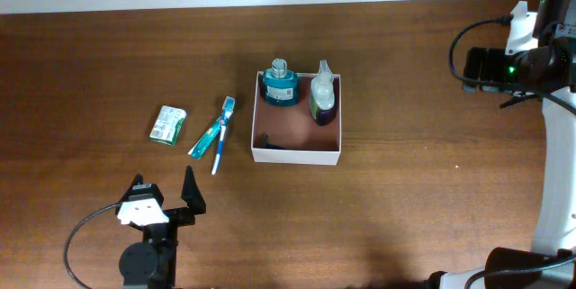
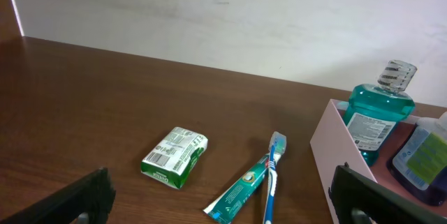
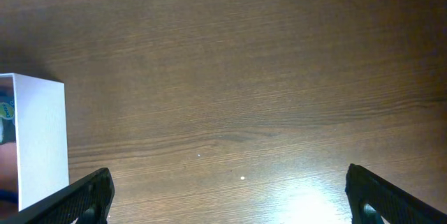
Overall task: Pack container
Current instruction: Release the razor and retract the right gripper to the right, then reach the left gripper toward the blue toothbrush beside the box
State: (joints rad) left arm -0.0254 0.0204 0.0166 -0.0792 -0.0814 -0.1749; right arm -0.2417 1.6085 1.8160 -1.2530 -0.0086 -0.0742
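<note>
The container (image 1: 297, 155), a square white box with a reddish-brown inside, sits mid-table. A teal mouthwash bottle (image 1: 280, 84) and a purple bottle (image 1: 323, 99) stand along its far wall, and a small dark item (image 1: 267, 143) lies at its near left. Left of it on the table lie a toothpaste tube (image 1: 206, 138), a blue toothbrush (image 1: 220, 139) and a green-and-white packet (image 1: 168, 124). My left gripper (image 1: 165, 188) stands open near the front edge, empty, facing these items (image 2: 223, 206). My right gripper (image 1: 481, 68) hangs open over bare table far right of the container (image 3: 230, 196).
In the right wrist view the container's white wall (image 3: 42, 137) shows at the left edge. A pale wall runs behind the table's far edge (image 2: 209, 63). The right arm's base (image 1: 531, 266) stands at the front right corner.
</note>
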